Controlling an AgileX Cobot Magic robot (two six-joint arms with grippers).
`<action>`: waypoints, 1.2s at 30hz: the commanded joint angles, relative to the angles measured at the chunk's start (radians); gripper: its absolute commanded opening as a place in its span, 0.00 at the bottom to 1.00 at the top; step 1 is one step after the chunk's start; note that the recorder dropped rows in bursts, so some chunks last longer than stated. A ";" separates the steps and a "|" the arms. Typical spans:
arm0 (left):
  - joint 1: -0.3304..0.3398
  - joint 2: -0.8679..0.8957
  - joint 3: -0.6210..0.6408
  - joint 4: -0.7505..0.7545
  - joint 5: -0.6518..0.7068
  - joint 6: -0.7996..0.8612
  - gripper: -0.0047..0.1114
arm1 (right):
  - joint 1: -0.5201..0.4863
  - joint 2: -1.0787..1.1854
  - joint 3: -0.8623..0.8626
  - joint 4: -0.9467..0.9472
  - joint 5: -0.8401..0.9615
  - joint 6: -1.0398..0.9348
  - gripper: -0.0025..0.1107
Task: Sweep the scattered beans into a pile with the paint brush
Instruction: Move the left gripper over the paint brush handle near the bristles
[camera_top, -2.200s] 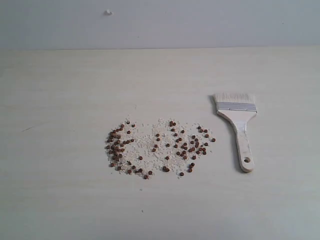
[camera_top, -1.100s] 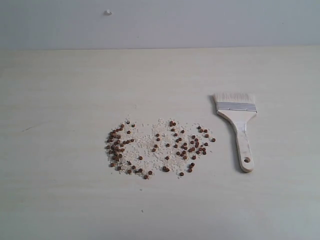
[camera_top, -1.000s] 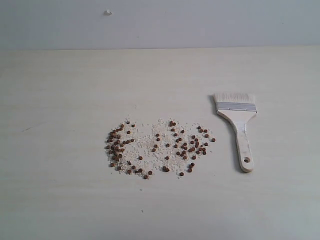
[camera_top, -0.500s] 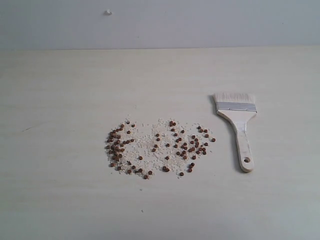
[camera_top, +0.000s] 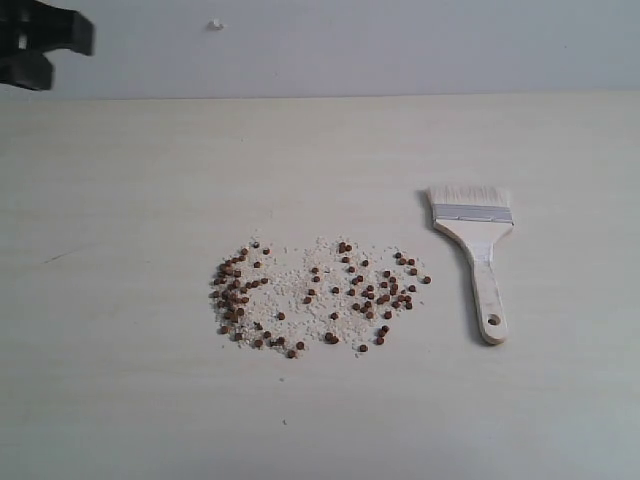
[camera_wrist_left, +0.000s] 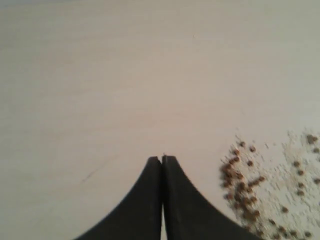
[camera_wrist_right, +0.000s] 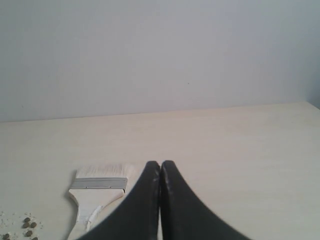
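Now: pale counter (camera_top: 120, 400) carries all; left jaws pressed together, empty, over bare counter w/ beans (camera_top: 312, 294) off to side; right jaws closed too, empty; paint brush (camera_top: 478, 245) flat, right of beans in ext view, apart; beans scattered among whitish crumbs (camera_top: 290, 285).

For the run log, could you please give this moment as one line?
stage: not started | paint brush: untouched, beside beans | beans: scattered | left pincer: shut, empty | right pincer: shut, empty
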 joint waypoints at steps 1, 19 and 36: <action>-0.138 0.181 -0.168 -0.013 0.150 -0.059 0.04 | -0.006 -0.007 0.005 -0.008 -0.012 -0.001 0.02; -0.421 0.771 -0.643 -0.143 0.106 -0.208 0.40 | -0.006 -0.007 0.005 -0.008 -0.012 -0.001 0.02; -0.482 1.117 -1.091 -0.273 0.255 -0.176 0.40 | -0.006 -0.007 0.005 -0.008 -0.012 -0.001 0.02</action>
